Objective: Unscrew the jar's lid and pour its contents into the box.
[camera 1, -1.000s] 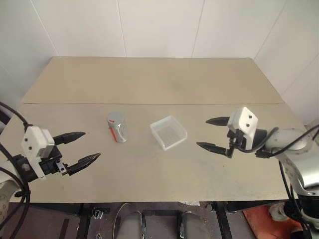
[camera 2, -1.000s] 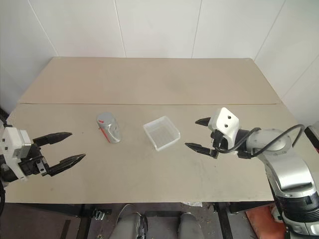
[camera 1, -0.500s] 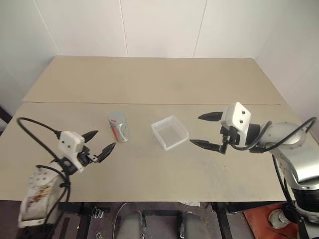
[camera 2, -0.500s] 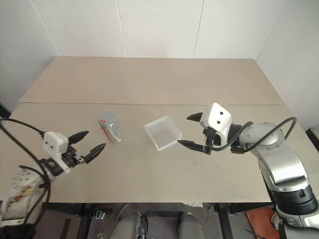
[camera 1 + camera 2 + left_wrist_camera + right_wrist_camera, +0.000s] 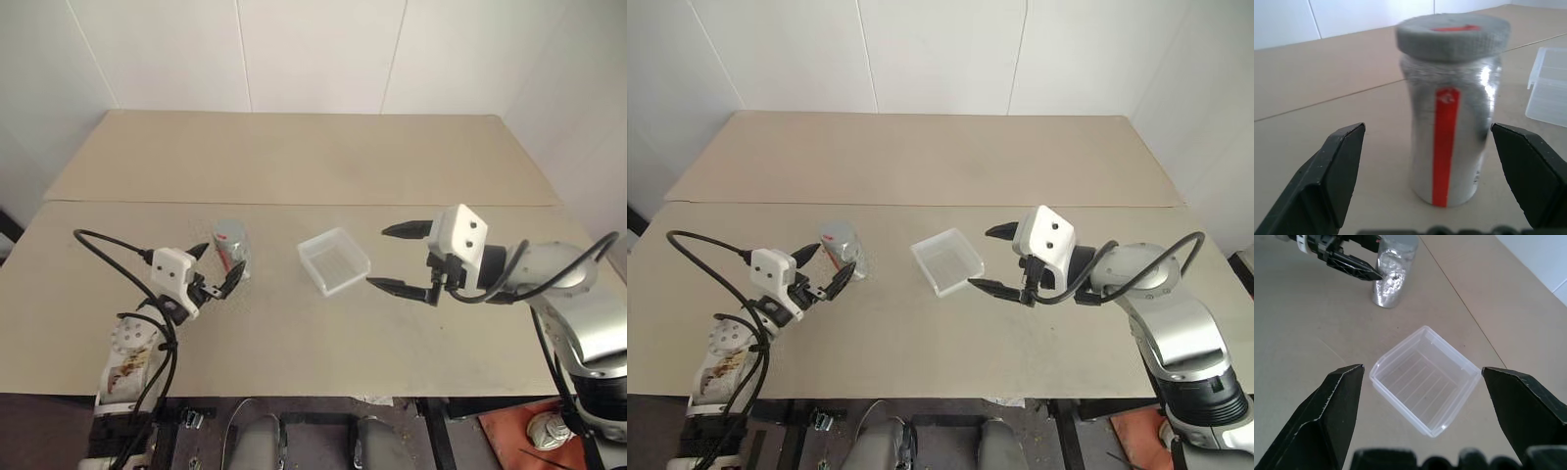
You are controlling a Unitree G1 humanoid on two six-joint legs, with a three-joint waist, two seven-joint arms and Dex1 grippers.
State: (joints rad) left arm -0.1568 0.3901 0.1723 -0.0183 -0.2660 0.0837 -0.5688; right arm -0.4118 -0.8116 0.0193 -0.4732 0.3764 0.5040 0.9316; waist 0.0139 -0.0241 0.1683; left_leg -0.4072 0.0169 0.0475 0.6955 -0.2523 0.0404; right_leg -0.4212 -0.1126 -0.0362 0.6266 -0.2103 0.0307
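Left eye view: beige table, two boards butted along a seam. Jar, silvery-grey, red stripe on its side, upright left of centre, lid on. Box, clear shallow square tray, empty, to the right of the jar and apart from it. Left gripper, fingers spread wide, tips at the jar's sides; contact cannot be confirmed from here. Right gripper, fingers spread wide, empty, just beside the box's right edge.

Right eye view: same layout; one black fingertip of the left gripper overlaps the jar's lower body.

Left wrist view: jar between the two black fingers, a clear gap of table on the left side only, so not yet gripped. Lid seated flat, with a red patch on top. Corner of the box at the edge beyond.

Right wrist view: box between the spread fingers, below and ahead of them, ribbed floor bare. Jar beyond it with the left gripper alongside.

Step in hand, as judged: securing the jar body with the left gripper. Advice: close on the mid-body, below the lid, squarely across the cylinder so it stays upright; grip firmly enough to resist twisting. Leave the lid rim free for the right gripper.
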